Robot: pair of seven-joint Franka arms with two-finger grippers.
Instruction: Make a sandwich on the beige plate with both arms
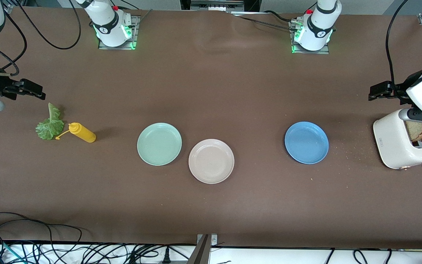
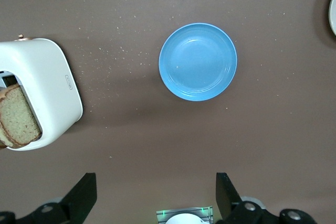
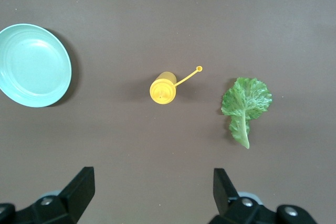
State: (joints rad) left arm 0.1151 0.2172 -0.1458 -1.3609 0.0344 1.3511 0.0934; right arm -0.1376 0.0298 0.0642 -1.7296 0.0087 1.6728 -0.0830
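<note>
Front view, upper right of the frame: the left gripper (image 1: 374, 91) hangs in the air near the left arm's end of the table, its fingers (image 2: 84, 190) spread wide with nothing between them. Just below it in that frame stands a white toaster (image 1: 394, 141) with two brown bread slices (image 1: 421, 132) sticking up from its slots; crumbs (image 1: 350, 152) are scattered on the brown table (image 1: 233, 84) between the toaster and a blue plate (image 1: 306, 142). In the left wrist picture the blue plate (image 2: 198, 61) sits at centre and the toaster (image 2: 44, 90) at the frame's left edge, with the bread (image 2: 18, 116) showing.

At the upper left of the front frame the right gripper (image 1: 39, 93) hovers over the right arm's end of the table, its fingers (image 3: 81, 187) also parted and empty. Just below it in the frame lies a green lettuce leaf (image 1: 51, 123), flat on the table, and beside it a yellow squeeze bottle (image 1: 82, 132) with its cap hanging open; the right wrist picture shows the bottle (image 3: 164, 88) between the leaf (image 3: 245, 103) and a mint-green plate (image 3: 32, 64).

The beige plate (image 1: 211, 161) sits empty at the centre of the front frame, a small gap away from the mint-green plate (image 1: 159, 143) and lower in the frame than it.
</note>
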